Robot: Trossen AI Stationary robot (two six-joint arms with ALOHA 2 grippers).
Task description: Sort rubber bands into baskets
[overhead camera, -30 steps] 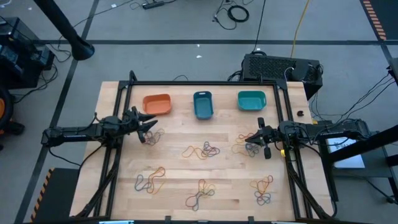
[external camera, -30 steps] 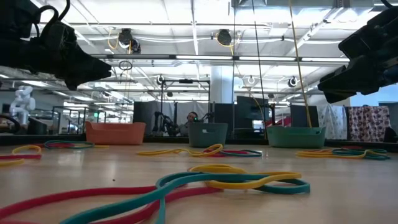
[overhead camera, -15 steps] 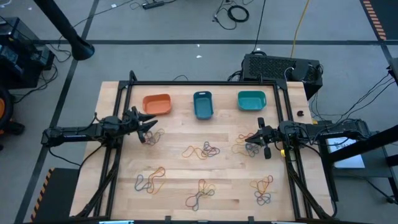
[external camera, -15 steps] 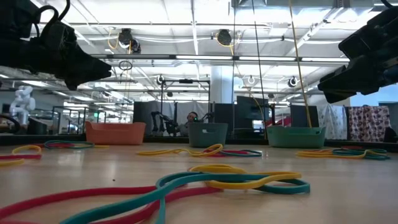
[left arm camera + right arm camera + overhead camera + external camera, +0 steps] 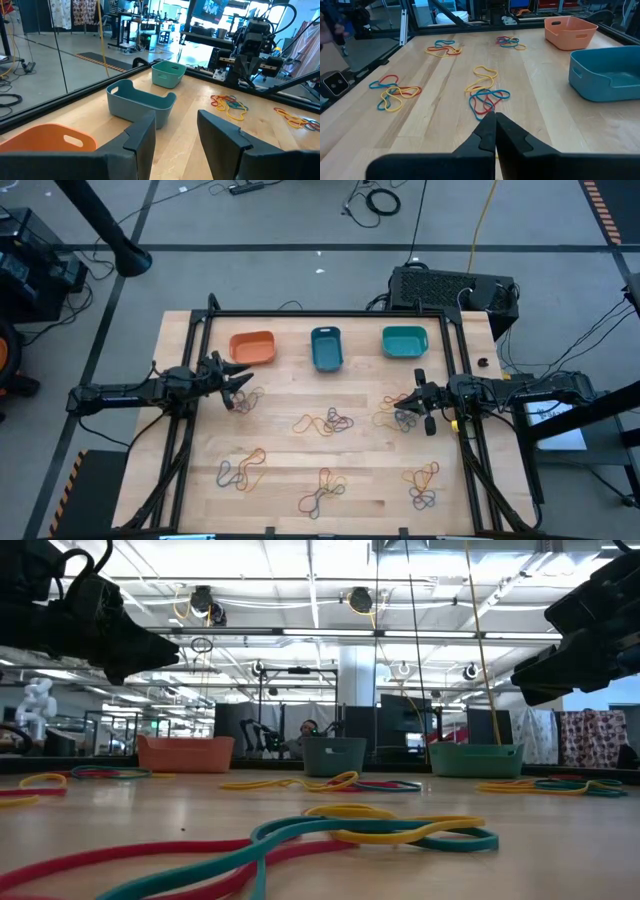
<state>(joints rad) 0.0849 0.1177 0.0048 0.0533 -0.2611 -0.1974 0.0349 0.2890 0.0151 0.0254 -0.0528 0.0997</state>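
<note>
Three baskets stand in a row at the table's far side: orange [image 5: 252, 347], blue [image 5: 327, 347] and teal [image 5: 405, 341]. Rubber bands in yellow, red and blue lie in several loose piles on the wood, among them one [image 5: 327, 422] at the middle. My left gripper [image 5: 240, 386] hovers open over a pile [image 5: 250, 398] in front of the orange basket; its fingers [image 5: 142, 137] stand apart and empty. My right gripper [image 5: 408, 406] hovers shut over a pile [image 5: 393, 411] at the right; in the right wrist view [image 5: 495, 125] nothing shows between its fingers.
More band piles lie along the near edge [image 5: 242, 470], [image 5: 322, 490], [image 5: 425, 485]. A black frame [image 5: 300, 313] borders the table's far side. A dark box [image 5: 450, 288] stands behind the far right corner. In the low view both grippers [image 5: 160, 652], [image 5: 530, 675] hang above the tabletop.
</note>
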